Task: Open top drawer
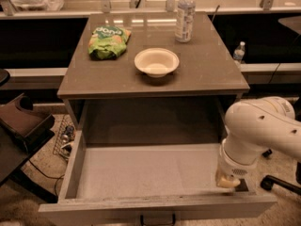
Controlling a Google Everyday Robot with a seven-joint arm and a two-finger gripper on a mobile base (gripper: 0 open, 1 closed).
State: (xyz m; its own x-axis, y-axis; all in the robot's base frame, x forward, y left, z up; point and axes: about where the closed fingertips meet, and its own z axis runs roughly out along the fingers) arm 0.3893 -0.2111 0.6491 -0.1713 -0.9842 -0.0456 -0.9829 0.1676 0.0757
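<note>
The top drawer [141, 173] is seen pulled far out at the lower centre, a plain pale-grey rectangular box. The gripper [229, 181] is lowered into its right front corner beneath a smooth white rounded arm; whether it is open cannot be told. On the glossy brown surface [207, 69] a round cream bowl [156, 61], a crinkled green bag [109, 41] and a clear plastic bottle [185, 14] are set.

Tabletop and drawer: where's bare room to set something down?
The grey top drawer is bare inside except its right front corner, where the gripper hangs. On the brown tabletop, the front edge and the area right of the white bowl are free; green snack bag and clear water bottle crowd the back.
</note>
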